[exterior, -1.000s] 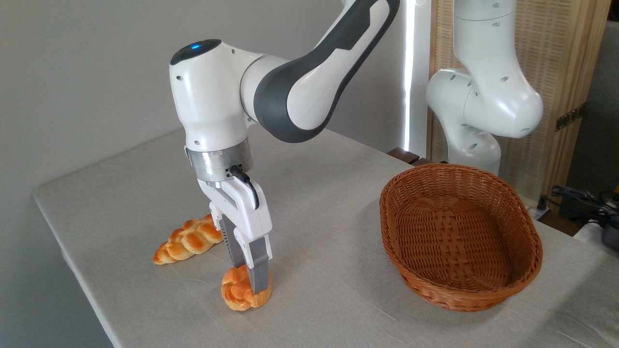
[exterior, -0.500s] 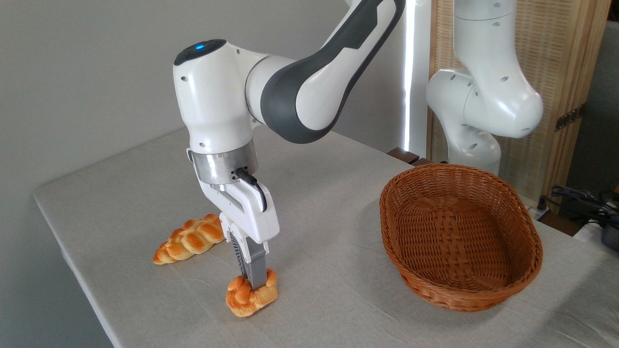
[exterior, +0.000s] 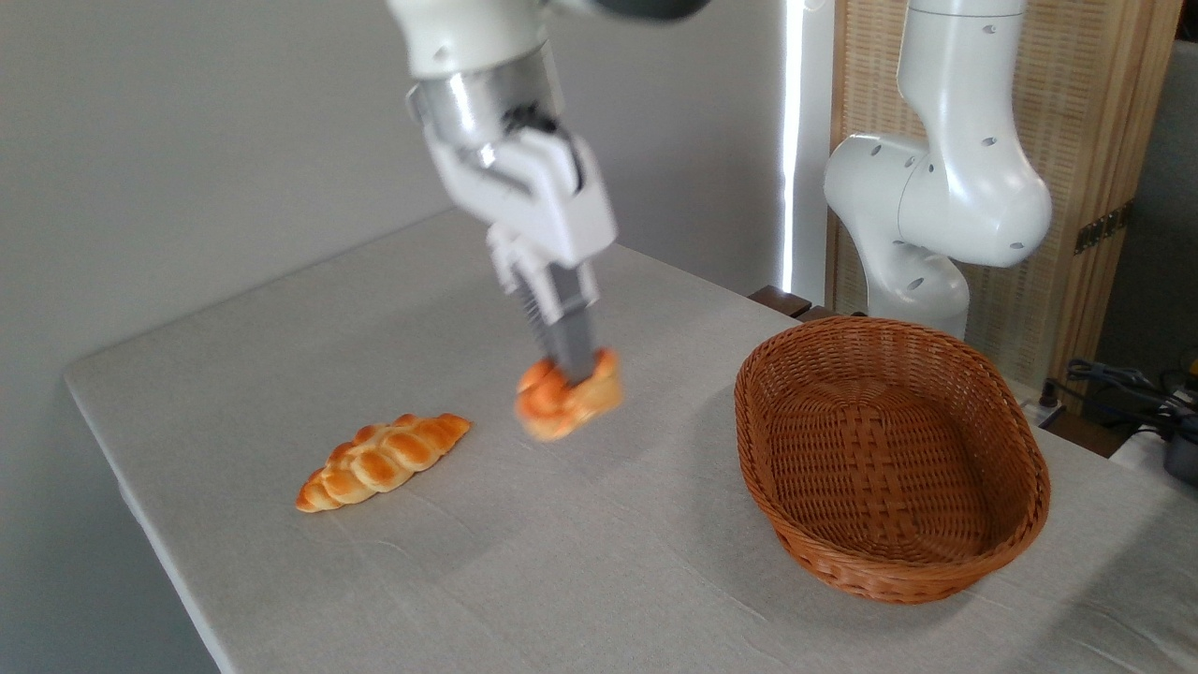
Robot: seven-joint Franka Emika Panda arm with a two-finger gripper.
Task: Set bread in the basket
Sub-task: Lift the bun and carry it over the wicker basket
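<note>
1. One view only, from a fixed camera looking down across the table (exterior: 281, 346), which is covered in a pale grey cloth.
2. Upper middle of the frame: the robot arm comes down from the top edge, and its hand (exterior: 573, 374) points downward, a little blurred.
3. The hand is pinching the bun (exterior: 569, 398) between its two fingers (exterior: 573, 332); the grey finger in front lies against the top of the bun.
4. The bun is orange-golden and knotted. It hangs in the air at the middle of the frame, clear of the table, with its faint shadow on the cloth below it.
5. To the right of the bun, apart from it, the oval wicker basket (exterior: 1015, 524) stands on the table in the lower right of the frame. It is reddish-brown with sloping sides, and nothing lies in it.
6. In the lower left, the long braided loaf (exterior: 382, 461) lies flat on the cloth, well apart from the bun and the basket.
7. Upper right: the white base of the arm (exterior: 936, 206) stands behind the basket, in front of a wooden screen (exterior: 1086, 122).
</note>
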